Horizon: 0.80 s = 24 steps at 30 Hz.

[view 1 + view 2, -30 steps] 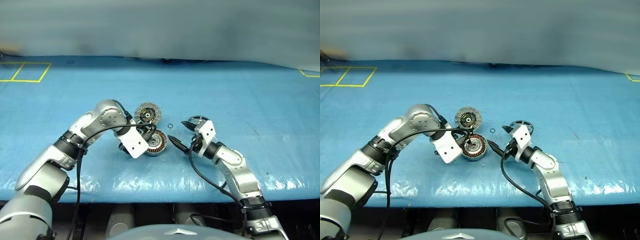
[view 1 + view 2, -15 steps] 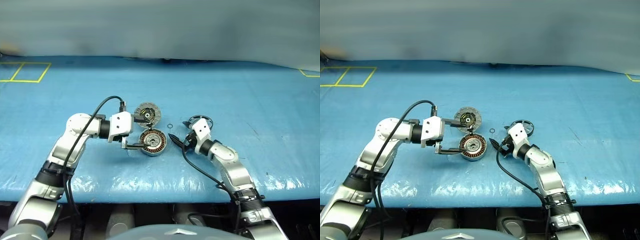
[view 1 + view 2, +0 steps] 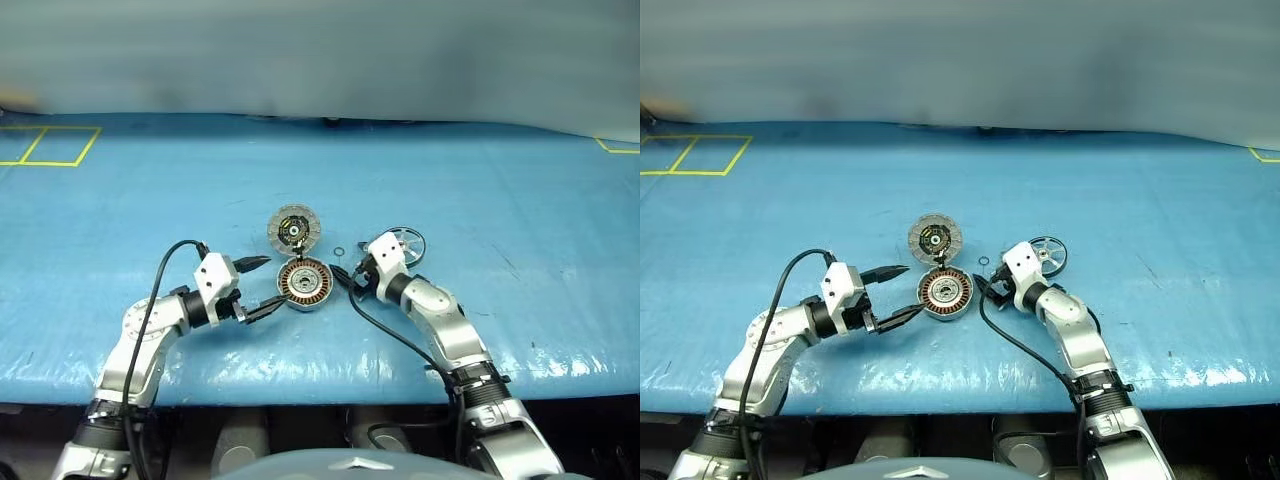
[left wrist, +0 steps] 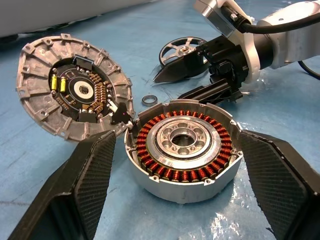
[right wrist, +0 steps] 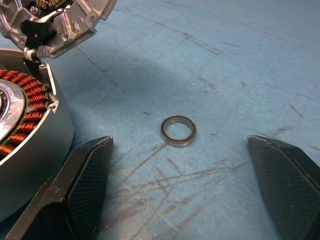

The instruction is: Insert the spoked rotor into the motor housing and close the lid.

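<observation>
Both grippers are spread wide and empty: left gripper (image 3: 258,287) beside the motor housing (image 3: 304,284), right gripper (image 3: 345,280) opposite. On the blue table cover (image 3: 500,180) the lid (image 3: 294,229) is laid open, hinged to the housing. Behind the right gripper the spoked rotor (image 3: 407,243) is seen; a small ring (image 5: 178,130) lies between its fingers. No writing is legible.

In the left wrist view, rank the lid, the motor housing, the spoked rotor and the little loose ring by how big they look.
1. lid and motor housing: look about alike; the housing is nearer the camera, so unranked.
2. spoked rotor: smaller, but farther off and partly hidden by the right gripper.
3. small ring: clearly smallest.
</observation>
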Tool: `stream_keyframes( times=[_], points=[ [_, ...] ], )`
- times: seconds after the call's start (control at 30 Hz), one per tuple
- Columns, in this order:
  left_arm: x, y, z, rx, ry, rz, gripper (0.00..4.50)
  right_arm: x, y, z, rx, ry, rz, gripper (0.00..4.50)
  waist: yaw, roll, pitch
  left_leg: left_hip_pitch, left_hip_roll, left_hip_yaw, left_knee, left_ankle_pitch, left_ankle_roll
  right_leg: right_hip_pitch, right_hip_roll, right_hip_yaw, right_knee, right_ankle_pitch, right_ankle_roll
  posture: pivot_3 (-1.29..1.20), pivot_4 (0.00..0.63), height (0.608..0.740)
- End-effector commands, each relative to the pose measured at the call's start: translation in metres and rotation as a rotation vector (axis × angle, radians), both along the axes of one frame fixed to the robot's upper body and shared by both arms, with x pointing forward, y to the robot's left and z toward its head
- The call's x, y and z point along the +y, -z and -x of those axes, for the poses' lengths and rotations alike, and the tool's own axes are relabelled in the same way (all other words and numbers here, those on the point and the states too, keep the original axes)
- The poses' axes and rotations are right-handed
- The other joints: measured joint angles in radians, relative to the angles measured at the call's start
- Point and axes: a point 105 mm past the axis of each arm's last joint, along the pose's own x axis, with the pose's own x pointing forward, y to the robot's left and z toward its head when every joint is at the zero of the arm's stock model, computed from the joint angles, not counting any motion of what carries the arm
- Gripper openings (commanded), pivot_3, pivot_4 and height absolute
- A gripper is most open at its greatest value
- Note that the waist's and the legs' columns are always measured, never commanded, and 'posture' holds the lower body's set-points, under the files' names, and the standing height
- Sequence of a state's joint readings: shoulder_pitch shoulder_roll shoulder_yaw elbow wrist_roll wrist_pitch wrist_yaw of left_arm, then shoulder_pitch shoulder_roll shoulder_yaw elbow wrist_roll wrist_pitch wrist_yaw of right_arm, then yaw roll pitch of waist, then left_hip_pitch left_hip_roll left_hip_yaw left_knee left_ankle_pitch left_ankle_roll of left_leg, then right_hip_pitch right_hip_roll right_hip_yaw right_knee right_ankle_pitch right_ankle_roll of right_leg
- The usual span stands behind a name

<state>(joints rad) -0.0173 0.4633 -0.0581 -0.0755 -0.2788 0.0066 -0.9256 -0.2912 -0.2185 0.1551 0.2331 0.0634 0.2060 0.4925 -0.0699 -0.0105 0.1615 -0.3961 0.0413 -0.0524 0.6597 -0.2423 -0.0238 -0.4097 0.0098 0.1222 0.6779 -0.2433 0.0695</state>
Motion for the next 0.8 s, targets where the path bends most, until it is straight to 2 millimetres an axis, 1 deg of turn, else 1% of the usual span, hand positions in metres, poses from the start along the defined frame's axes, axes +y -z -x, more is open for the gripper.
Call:
stream_keyframes(
  times=[0.03,0.1,0.2,0.3,0.33,0.37,0.5,0.53,0.67,0.8],
  points=[
    [0.001,-0.003,0.000,-0.043,-0.014,0.036,4.11,0.001,-0.001,-0.007,0.005,0.039,0.000,4.50,0.000,0.000,0.000,0.000,0.000,0.000,0.000,0.000,0.000,0.000,0.000,0.000,0.000,0.000,0.000,0.00,0.150,0.740],
    [0.001,-0.003,0.001,-0.059,-0.023,0.059,4.11,0.005,0.000,-0.008,0.014,0.035,-0.008,4.50,0.000,0.000,0.000,0.000,0.000,0.000,0.000,0.000,0.000,0.000,0.000,0.000,0.000,0.000,0.000,0.00,0.150,0.740],
    [0.002,0.001,0.002,-0.062,-0.027,0.054,4.15,0.007,0.004,-0.009,0.036,0.040,-0.003,3.92,-0.002,0.000,0.000,0.000,0.000,0.000,0.000,0.000,0.000,0.000,0.000,0.000,0.000,0.000,0.000,0.00,0.150,0.740],
    [0.004,0.002,0.002,-0.064,-0.034,0.053,4.15,0.005,0.008,-0.009,0.056,0.055,0.010,2.98,-0.003,0.000,0.000,0.000,0.000,0.000,0.000,0.000,0.000,0.000,0.000,0.000,0.000,0.000,-0.001,0.00,0.150,0.740],
    [0.004,0.002,0.002,-0.064,-0.035,0.054,4.15,0.004,0.009,-0.009,0.059,0.057,0.011,2.55,-0.004,0.000,0.000,0.000,0.000,0.000,0.000,0.000,0.000,0.000,0.000,0.000,0.000,0.000,-0.001,0.00,0.150,0.740],
    [0.003,0.002,0.003,-0.073,-0.031,0.053,4.15,0.004,0.011,-0.007,0.069,0.053,0.009,2.24,-0.004,0.000,0.000,0.000,0.000,0.000,0.000,0.000,0.000,0.000,0.000,0.000,0.000,0.000,-0.001,0.00,0.150,0.740],
    [-0.001,0.002,0.006,-0.090,-0.003,0.061,4.15,0.002,0.014,-0.002,0.082,0.042,0.015,0.92,-0.004,0.000,0.000,0.001,0.000,0.000,0.000,0.000,0.000,0.001,0.000,0.000,-0.001,-0.001,-0.001,0.00,0.150,0.740],
    [-0.002,0.003,0.006,-0.095,0.004,0.061,4.15,0.002,0.013,-0.001,0.081,0.040,0.013,0.67,-0.003,0.000,0.000,0.001,0.000,0.000,0.000,0.000,0.000,0.001,0.000,0.000,-0.001,-0.001,-0.001,0.00,0.150,0.740],
    [-0.005,0.008,0.008,-0.093,0.013,0.064,4.15,0.002,0.008,0.003,0.062,0.023,-0.005,0.65,-0.001,0.000,0.000,0.000,0.000,0.000,0.000,0.000,0.000,0.001,0.000,0.000,-0.001,-0.001,-0.002,0.00,0.150,0.740],
    [-0.006,0.012,0.011,-0.088,0.020,0.066,4.15,0.005,-0.016,0.008,-0.022,-0.016,-0.085,0.65,-0.001,0.000,0.000,0.000,0.000,0.000,-0.002,0.000,0.000,0.000,0.000,0.000,-0.002,-0.001,-0.002,0.00,0.150,0.740]
  ],
)
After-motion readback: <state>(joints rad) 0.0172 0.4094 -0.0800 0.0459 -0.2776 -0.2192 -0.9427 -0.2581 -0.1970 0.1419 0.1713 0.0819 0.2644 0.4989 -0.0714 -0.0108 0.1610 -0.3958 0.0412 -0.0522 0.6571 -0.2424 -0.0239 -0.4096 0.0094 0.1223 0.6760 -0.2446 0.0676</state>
